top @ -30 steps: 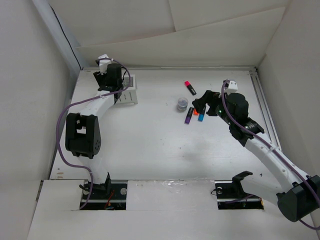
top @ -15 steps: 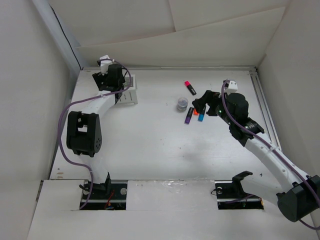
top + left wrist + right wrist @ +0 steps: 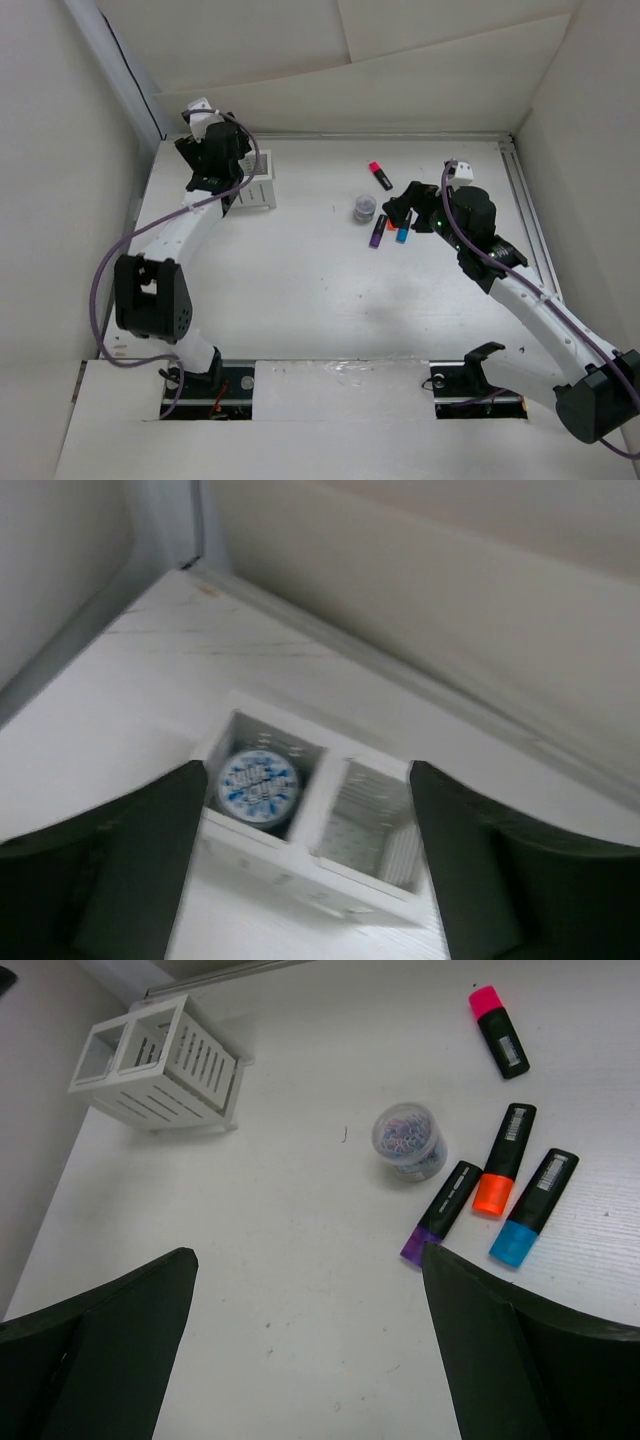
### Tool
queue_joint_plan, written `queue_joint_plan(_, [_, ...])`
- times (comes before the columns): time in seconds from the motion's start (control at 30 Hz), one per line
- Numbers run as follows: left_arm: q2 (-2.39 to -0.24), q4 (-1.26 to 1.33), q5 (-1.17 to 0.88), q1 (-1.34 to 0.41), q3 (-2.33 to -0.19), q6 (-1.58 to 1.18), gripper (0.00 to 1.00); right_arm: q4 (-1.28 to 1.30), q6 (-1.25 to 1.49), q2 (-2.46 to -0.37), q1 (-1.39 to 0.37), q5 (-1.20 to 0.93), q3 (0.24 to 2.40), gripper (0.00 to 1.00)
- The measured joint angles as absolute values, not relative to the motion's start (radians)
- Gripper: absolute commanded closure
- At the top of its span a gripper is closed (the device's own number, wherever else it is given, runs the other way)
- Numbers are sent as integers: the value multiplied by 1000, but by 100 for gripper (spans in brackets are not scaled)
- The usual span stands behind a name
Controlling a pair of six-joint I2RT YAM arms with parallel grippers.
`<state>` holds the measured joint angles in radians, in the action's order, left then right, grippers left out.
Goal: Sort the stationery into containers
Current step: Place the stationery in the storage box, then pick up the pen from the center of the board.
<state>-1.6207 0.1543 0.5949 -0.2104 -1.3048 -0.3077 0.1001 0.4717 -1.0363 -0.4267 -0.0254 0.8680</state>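
The white two-compartment box (image 3: 256, 192) stands at the far left. In the left wrist view (image 3: 310, 852) its left compartment holds a round blue-and-white thing (image 3: 258, 783); the right compartment looks empty. My left gripper (image 3: 308, 780) is open and empty above the box, and shows in the top view (image 3: 228, 178). The round clear plastic jar (image 3: 408, 1140) stands on the table beside the purple (image 3: 441, 1212), orange (image 3: 503, 1160) and blue (image 3: 533, 1207) highlighters. The pink highlighter (image 3: 498, 1030) lies farther back. My right gripper (image 3: 305, 1260) is open and empty, above the table to the right of them (image 3: 400, 212).
The box also shows in the right wrist view (image 3: 160, 1060), far to the left of the highlighters. White walls close in the table at the back and both sides. A metal rail (image 3: 525, 200) runs along the right edge.
My left wrist has risen and is still above the box. The right arm and the highlighters have not moved.
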Motion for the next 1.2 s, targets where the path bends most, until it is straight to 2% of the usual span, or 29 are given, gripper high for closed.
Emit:
queue_joint_plan(0.07, [-1544, 166, 545, -239, -1288, -318, 49, 100, 472, -1036, -427, -21, 868, 0])
queue_joint_plan(0.1, [-1513, 174, 517, -256, -1287, -324, 54, 100, 472, -1036, -427, -15, 868, 0])
queue_joint_plan(0.17, [-1472, 197, 450, -301, -1287, -324, 58, 101, 472, -1029, -427, 6, 868, 0])
queue_joint_plan(0.23, [-1461, 214, 406, -370, -1287, -320, 58, 102, 472, -1012, -427, 34, 866, 0])
queue_joint_plan(0.33, [-1508, 220, 365, -514, -1284, -300, 40, 100, 473, -973, -427, 84, 857, 0])
queue_joint_plan(0.37, [-1536, 221, 360, -569, -1280, -289, 32, 100, 475, -960, -427, 101, 854, 0])
queue_joint_plan(0.4, [-1569, 221, 353, -624, -1274, -282, 20, 102, 476, -948, -426, 118, 851, 0])
queue_joint_plan(0.47, [-1653, 216, 340, -731, -1266, -270, 14, 102, 480, -929, -421, 141, 847, 0])
queue_joint_plan(0.63, [-1853, 197, 291, -856, -1264, -269, 9, 105, 495, -900, -387, 168, 836, 0])
queue_joint_plan(1.2, [-2134, 171, 344, -823, -1505, -222, 9, 106, 502, -899, -361, 149, 835, 0])
